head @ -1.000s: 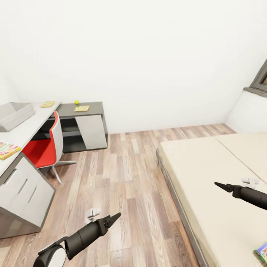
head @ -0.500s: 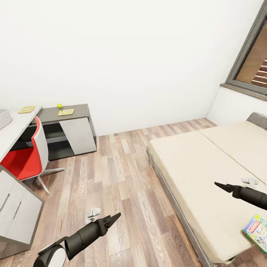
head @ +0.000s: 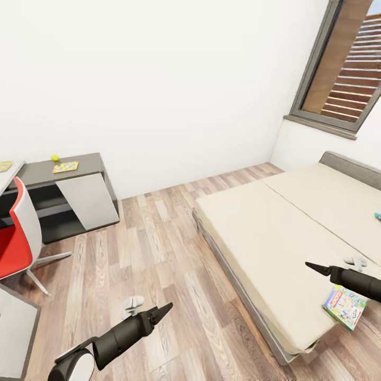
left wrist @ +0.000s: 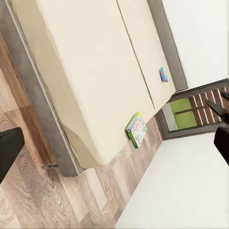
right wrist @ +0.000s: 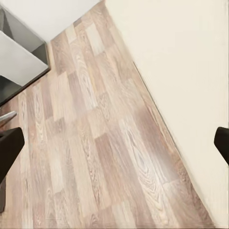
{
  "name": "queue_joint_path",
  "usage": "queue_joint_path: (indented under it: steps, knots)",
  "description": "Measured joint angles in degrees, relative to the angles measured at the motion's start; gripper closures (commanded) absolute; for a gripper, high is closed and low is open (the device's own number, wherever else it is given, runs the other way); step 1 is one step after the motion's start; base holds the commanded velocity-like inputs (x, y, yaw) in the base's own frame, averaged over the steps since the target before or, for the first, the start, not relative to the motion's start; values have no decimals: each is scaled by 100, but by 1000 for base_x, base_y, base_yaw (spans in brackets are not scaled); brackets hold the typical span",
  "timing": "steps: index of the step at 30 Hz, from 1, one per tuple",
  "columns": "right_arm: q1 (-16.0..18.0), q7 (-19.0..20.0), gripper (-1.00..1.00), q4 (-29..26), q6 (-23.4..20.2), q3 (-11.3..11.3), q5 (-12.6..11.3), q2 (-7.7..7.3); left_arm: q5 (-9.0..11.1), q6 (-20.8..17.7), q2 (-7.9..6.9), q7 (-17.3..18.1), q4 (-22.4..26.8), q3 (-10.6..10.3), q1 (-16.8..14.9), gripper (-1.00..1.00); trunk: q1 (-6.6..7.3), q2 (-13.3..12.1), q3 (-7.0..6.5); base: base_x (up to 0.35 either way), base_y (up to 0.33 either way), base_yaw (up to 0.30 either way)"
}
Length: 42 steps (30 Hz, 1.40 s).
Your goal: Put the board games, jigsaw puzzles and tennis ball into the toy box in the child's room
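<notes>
A white board game box (head: 344, 307) lies flat near the bed's (head: 275, 233) near corner, also seen from the left wrist (left wrist: 136, 130). A small blue board game (head: 378, 216) (left wrist: 163, 75) lies farther up the mattress. On the table's dark wing (head: 79, 161) sit the tennis ball (head: 54, 157) and one jigsaw puzzle (head: 65, 167); another puzzle (head: 4, 165) shows at the picture's left edge. The toy box is out of view. My left gripper (head: 161, 309) hangs open over the floor. My right gripper (head: 312, 266) is open over the mattress, just short of the white box.
A red and white chair (head: 16, 238) stands by the desk at the left. Wood floor (head: 159, 243) runs between desk and bed. A window (head: 344, 69) with slats is above the grey headboard (head: 349, 166). A small pale part of my left gripper shows against the floor.
The camera has swung to the right: desk and chair slid left, the grey bin left the picture, and the window, headboard and white game box came further in. Both arms hold the same pose.
</notes>
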State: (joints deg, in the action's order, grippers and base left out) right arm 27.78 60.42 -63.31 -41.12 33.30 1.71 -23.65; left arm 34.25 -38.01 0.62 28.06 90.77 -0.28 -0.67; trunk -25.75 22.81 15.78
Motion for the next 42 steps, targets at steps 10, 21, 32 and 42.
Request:
queue_joint_path:
  steps: [10,21,32,42]
  knots:
    - [13,-257,-100,75,-63,-17,0,65,-8,-82,107,-134,80,-64,-324,-100,0,0,0,0,8,-281]
    - [22,-935,-100,97,-99,-194,7,363,15,-581,426,-1485,84,-458,-1074,-100,0,-1,-1,0,2,-281]
    - [26,-1428,-100,102,-110,-397,2,536,375,-833,716,-3872,49,-1299,-1744,-100,0,0,0,0,0,-281]
    - [27,-1564,-100,103,-113,-452,5,582,1032,-841,766,-5232,59,-1750,-1900,-100,0,0,0,0,0,-281]
